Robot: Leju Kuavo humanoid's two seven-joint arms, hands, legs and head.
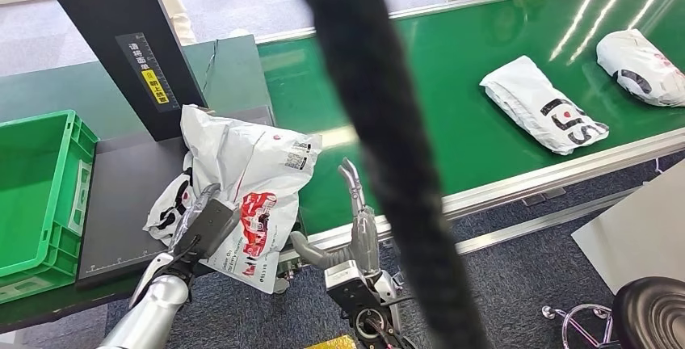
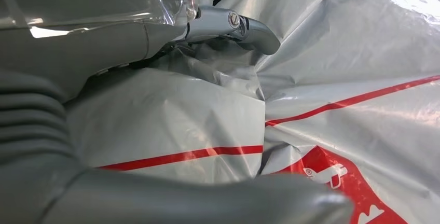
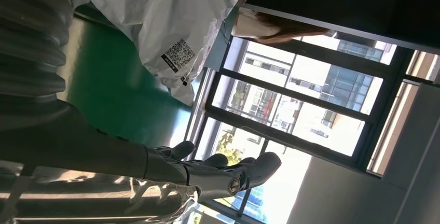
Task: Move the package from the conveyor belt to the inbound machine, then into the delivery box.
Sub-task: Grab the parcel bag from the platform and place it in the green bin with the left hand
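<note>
Our left hand (image 1: 202, 224) grips the package (image 1: 246, 175), fingers and thumb closed into its crumpled white film, as the left wrist view confirms with a finger (image 2: 244, 27) pressing a fold. Our right hand (image 1: 355, 203) holds nothing; its fingers stand apart and point upward beside the belt (image 1: 452, 82).

The package rests partly on the dark scanner plate (image 1: 125, 195) of the inbound machine, leaning against the black post (image 1: 121, 34), with its lower end hanging over the plate's near edge. The green box (image 1: 36, 195) sits just beside the plate. Two more bags (image 1: 543, 104) lie well apart on the belt.

Risks, as we judge them: the grip holds loose film only, so the contents may slide within and the bag may sag or slip off the edge. The overhanging end could catch the plate's edge or the box wall during transfer. The label (image 1: 297, 155) may crease and fail to read.
</note>
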